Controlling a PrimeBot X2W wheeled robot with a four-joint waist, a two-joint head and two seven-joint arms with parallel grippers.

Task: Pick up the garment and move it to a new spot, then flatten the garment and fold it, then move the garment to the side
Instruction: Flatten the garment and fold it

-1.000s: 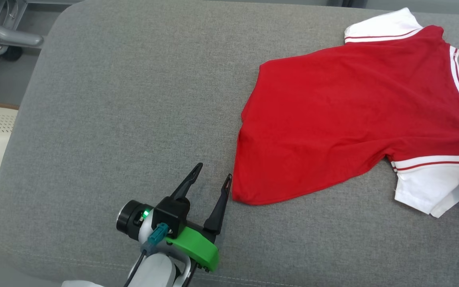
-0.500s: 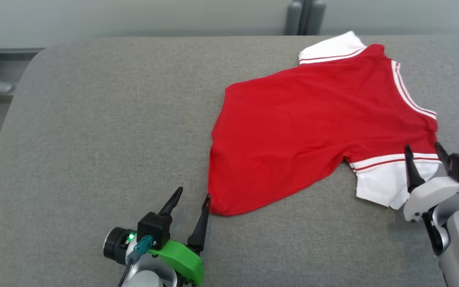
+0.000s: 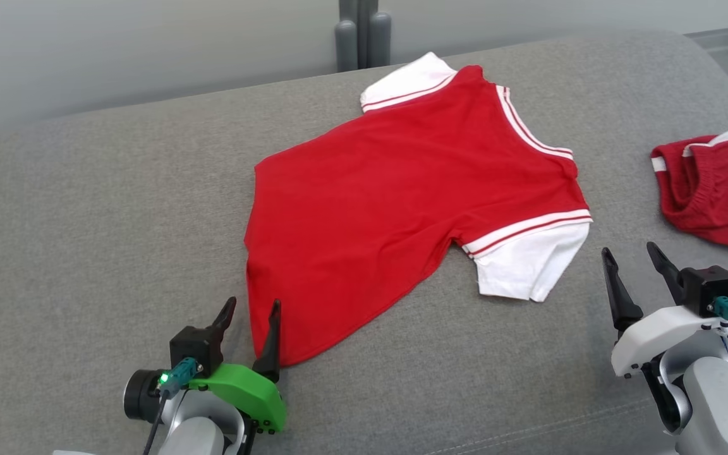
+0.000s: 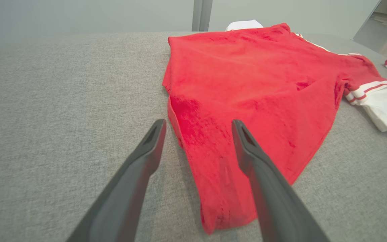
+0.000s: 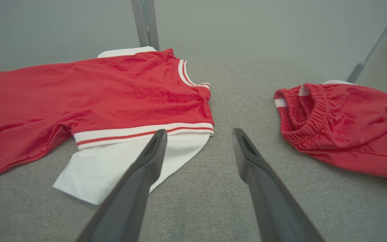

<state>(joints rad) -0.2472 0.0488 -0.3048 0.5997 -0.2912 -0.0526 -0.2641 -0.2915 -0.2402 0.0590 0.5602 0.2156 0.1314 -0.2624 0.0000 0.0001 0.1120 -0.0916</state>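
Across the middle of the grey cushion (image 3: 117,208) the garment (image 3: 389,196) lies spread nearly flat, unfolded, so folding and the move aside look outstanding; toward the cushion's near edge, left gripper (image 3: 253,303) and right gripper (image 3: 628,249) gape wide, holding nothing.

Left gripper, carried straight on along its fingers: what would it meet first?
The garment. The open left gripper points at its hem near a corner, one finger over red cloth and the other over the grey cushion. The fingertips' height above the cloth is unclear.
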